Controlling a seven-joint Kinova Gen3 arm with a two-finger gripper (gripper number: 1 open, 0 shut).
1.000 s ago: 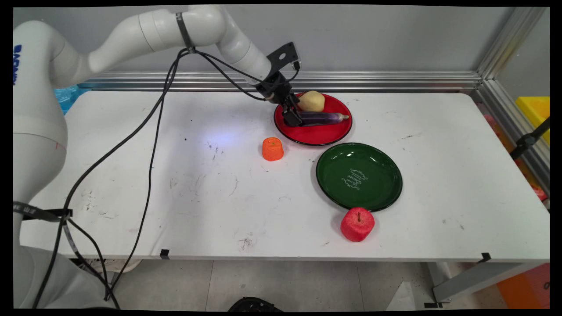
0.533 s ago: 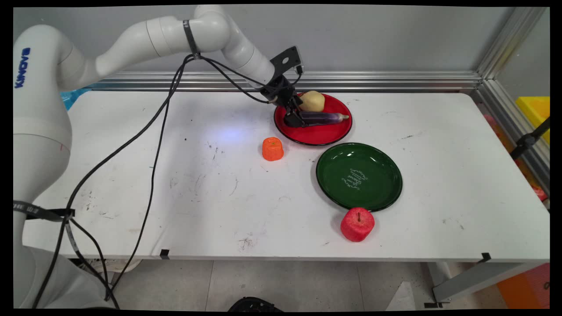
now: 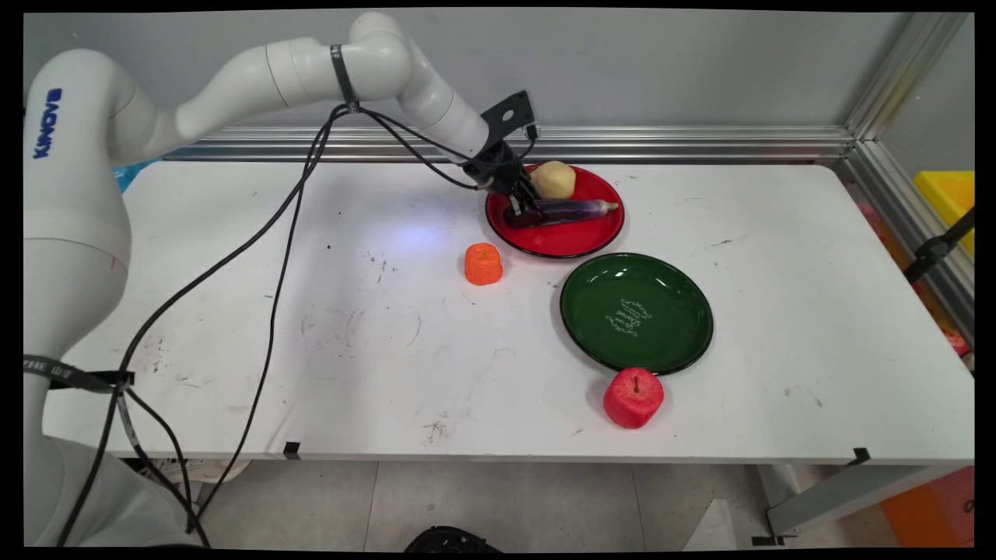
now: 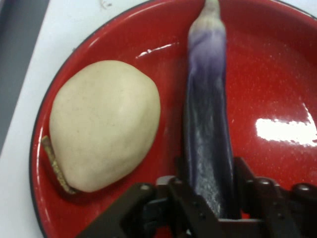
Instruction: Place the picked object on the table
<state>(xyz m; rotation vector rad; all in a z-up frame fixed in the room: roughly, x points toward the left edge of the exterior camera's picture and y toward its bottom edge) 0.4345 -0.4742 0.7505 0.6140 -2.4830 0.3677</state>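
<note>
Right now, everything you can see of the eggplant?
The eggplant is long, slim and glossy, dark purple fading to pale lilac at its tapered tip. It lies flat on the red plate, beside the pale pear with a narrow gap between. The end effector straddles its thick end, a finger against each side.

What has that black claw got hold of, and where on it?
The tool grips the purple eggplant at its thick end, on the red plate.
</note>
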